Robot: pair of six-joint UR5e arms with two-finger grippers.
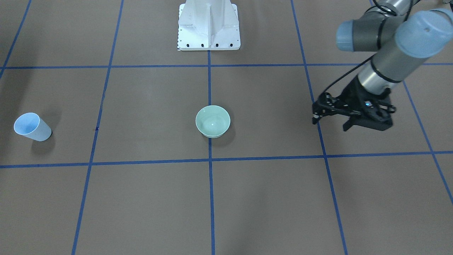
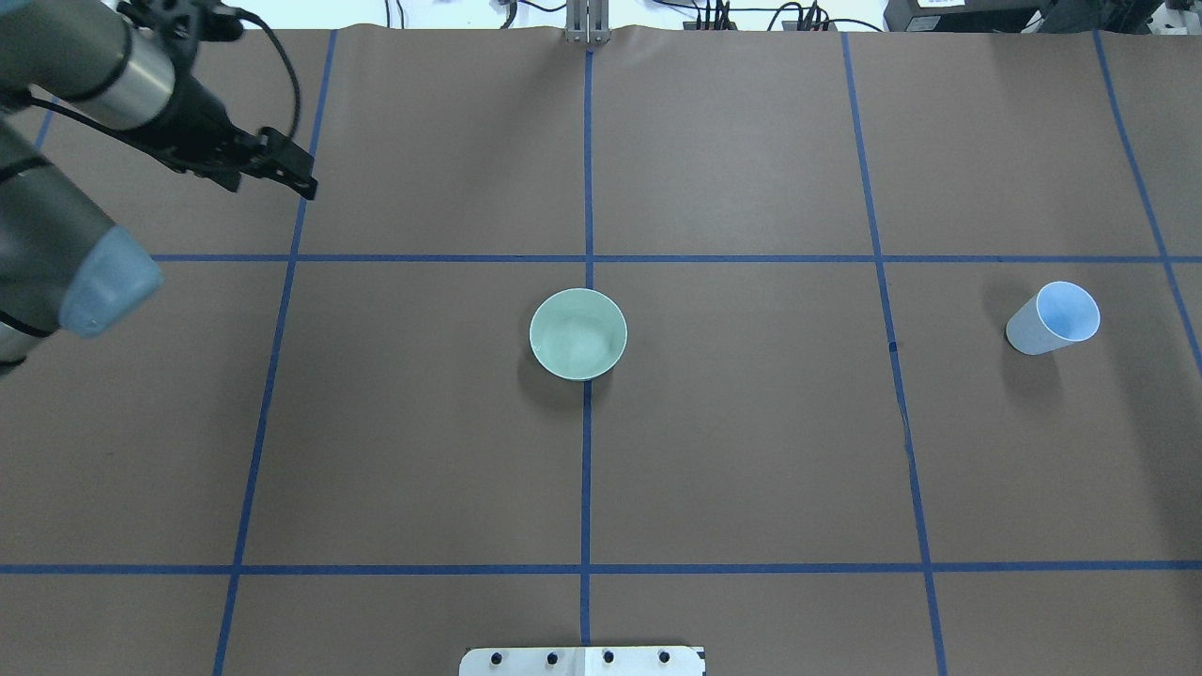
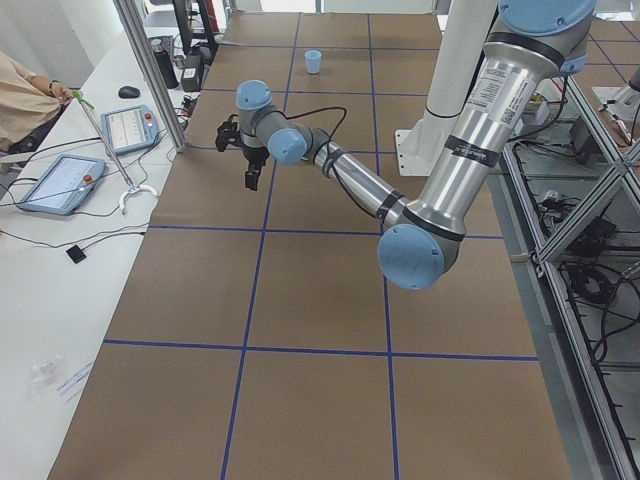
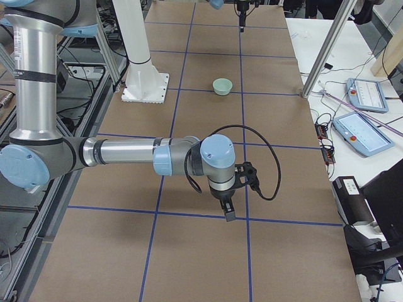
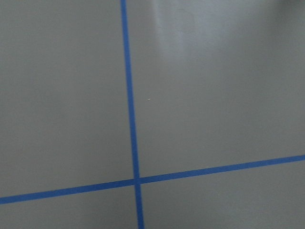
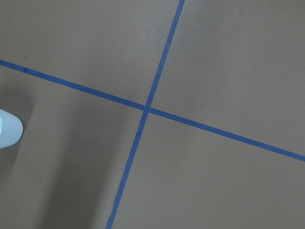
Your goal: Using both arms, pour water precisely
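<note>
I'd bring right fingers (open) square onto the cup; left fingers, open and empty, go steady the bowl.

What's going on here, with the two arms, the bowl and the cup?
Nothing is being handled yet. The left gripper hovers open and empty over the table, off to one side of the pale green bowl at the centre. The light blue cup stands upright, alone, on the opposite side. The right gripper hangs over the table on the cup's side; it is open too. A white glint in the bowl is just reflected light.
</note>
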